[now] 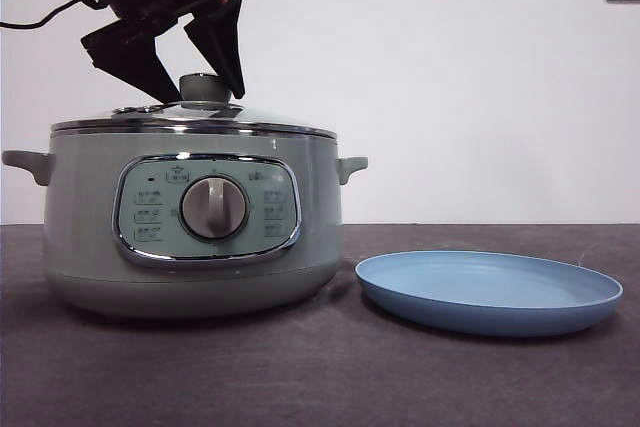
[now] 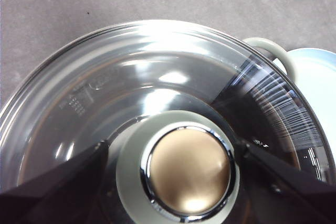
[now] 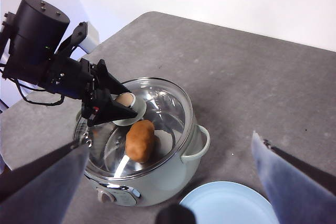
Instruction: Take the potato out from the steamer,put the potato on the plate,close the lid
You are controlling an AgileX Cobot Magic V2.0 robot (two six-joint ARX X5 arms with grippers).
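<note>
the grey table (image 1: 480, 377) is seen carrying it all, and the pale green steamer (image 1: 190, 237) is parked on it, dial to the front. just beside the steamer, apart from it, the light blue plate (image 1: 490, 292) is laid flat, bare. the glass lid (image 1: 200, 117) is seated on the steamer's chrome rim, and the left gripper (image 1: 200, 82) is lowered over it from above: its fingers (image 1: 225, 47) are spread wide, one set on either side of the lid's knob (image 2: 188, 170), with a gap showing on both sides, so nothing is gripped. the potato (image 3: 140, 140) is spotted through the glass in the right wrist view, lying inside the steamer, beside the knob. the right gripper (image 3: 168, 182) is held high above the table, over the steamer's front and the plate, its fingers parted wide around nothing.
</note>
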